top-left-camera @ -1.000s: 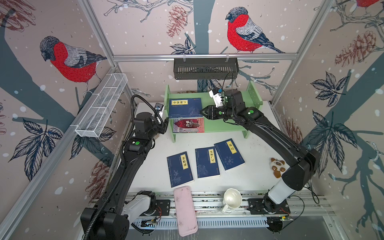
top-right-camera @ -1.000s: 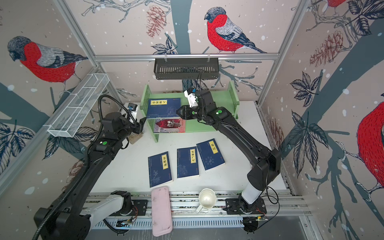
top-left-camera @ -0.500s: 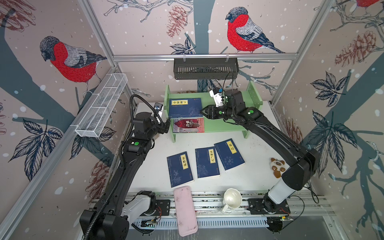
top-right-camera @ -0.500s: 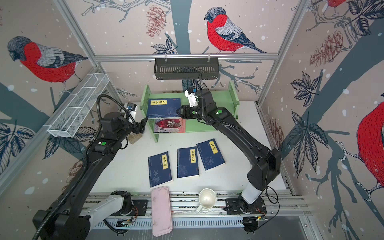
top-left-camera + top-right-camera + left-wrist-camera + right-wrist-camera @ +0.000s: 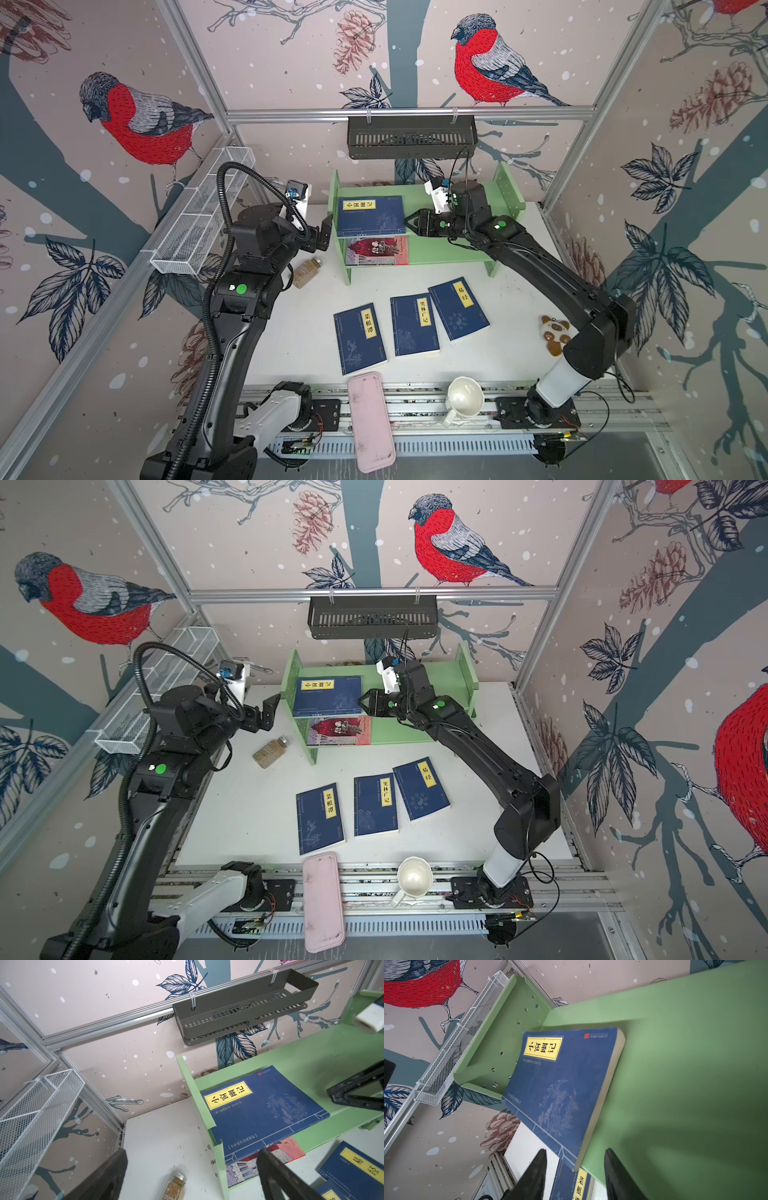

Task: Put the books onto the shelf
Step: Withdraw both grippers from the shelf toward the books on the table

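Change over the last second: left gripper (image 5: 319,237) has spread its jaws. They now stand wide and empty, clearly higher than before, just outside the left side panel of the shelf (image 5: 432,253). Right gripper (image 5: 409,221) is barely altered. No book has shifted.

Near edge: pink flat case (image 5: 370,422) overhangs the front rail. White mug (image 5: 464,399) sits on the rail to its right.

Mid tabletop (image 5: 507,340): three navy paperbacks lie flat in a row, covers up, each with a yellow title label.
- Left loose book (image 5: 359,338) lies apart from the other two.
- Middle loose book (image 5: 414,326) and right loose book (image 5: 458,308) are so close that I cannot tell if they touch.

Panda toy (image 5: 555,334) lies by the right arm. Spice jar (image 5: 306,272) lies on its side left of the shelf, below the left gripper.

Far: the light green shelf stands by the back wall.
- Top-tier book (image 5: 370,216) is navy and lies flat, cover up, at the upper tier's left end. Its label end is toward the left panel and it overhangs the tier's front edge. The cover shows a faint tree drawing.
- Its cream page edge faces the right gripper, whose jaws are partly apart with nothing between them, tips just beside that edge.
- Red-and-grey book (image 5: 377,250) lies flat on the lower tier directly beneath, poking out in front.

Above: black slotted basket (image 5: 411,143) hangs on the back rail. White wire mesh basket (image 5: 199,224) hangs on the left wall.
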{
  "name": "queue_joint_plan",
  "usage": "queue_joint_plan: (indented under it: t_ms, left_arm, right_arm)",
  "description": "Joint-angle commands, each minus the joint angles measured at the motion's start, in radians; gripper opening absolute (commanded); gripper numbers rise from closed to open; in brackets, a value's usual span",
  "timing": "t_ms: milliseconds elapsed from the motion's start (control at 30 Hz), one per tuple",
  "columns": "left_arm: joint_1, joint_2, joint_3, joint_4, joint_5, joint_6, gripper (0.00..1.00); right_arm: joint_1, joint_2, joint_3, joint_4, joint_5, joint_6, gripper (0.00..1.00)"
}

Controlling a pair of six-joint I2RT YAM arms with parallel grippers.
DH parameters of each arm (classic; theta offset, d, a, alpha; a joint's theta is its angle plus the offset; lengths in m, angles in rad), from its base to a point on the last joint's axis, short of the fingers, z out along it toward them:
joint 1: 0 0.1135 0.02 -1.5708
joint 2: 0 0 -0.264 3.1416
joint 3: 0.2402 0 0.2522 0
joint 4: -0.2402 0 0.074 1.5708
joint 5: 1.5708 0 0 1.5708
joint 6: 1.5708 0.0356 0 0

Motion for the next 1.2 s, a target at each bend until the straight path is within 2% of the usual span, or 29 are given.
queue_joint_plan:
  t_ms: [0,233,400,567,667,867,933,1033,1167]
  left_arm:
    - [0.001,0.001,0.025,-0.05,0.032,-0.05,0.97]
    - [0.001,0.003,0.053,-0.076,0.124,-0.1,0.97]
    - [0.001,-0.009,0.023,-0.113,0.361,-0.083,0.97]
    - [-0.013,-0.036,-0.087,-0.15,0.667,-0.097,0.97]
    - [-0.039,-0.041,-0.177,-0.146,0.771,-0.12,0.97]
    - [-0.073,-0.053,-0.286,-0.088,0.73,-0.203,0.97]
    - [-0.076,-0.045,-0.322,-0.05,0.695,-0.256,0.97]
    - [-0.087,-0.026,-0.36,-0.011,0.702,-0.285,0.96]
    - [-0.121,-0.002,-0.401,0.019,0.734,-0.289,0.96]
  right_arm:
    - [-0.001,-0.004,-0.001,0.052,-0.009,0.014,0.47]
    - [0.0,-0.039,-0.01,0.063,-0.003,0.01,0.48]
    - [0.019,-0.18,-0.123,0.064,0.059,-0.04,0.52]
    - [0.07,-0.441,-0.387,0.105,0.131,-0.052,0.56]
    - [0.092,-0.598,-0.556,0.112,0.195,0.0,0.56]
    - [0.114,-0.834,-0.861,0.124,0.267,0.155,0.57]
    - [0.113,-0.862,-0.922,0.083,0.32,0.208,0.58]
    - [0.099,-0.87,-0.968,-0.023,0.452,0.282,0.6]
    - [0.039,-0.873,-1.039,-0.014,0.489,0.303,0.66]
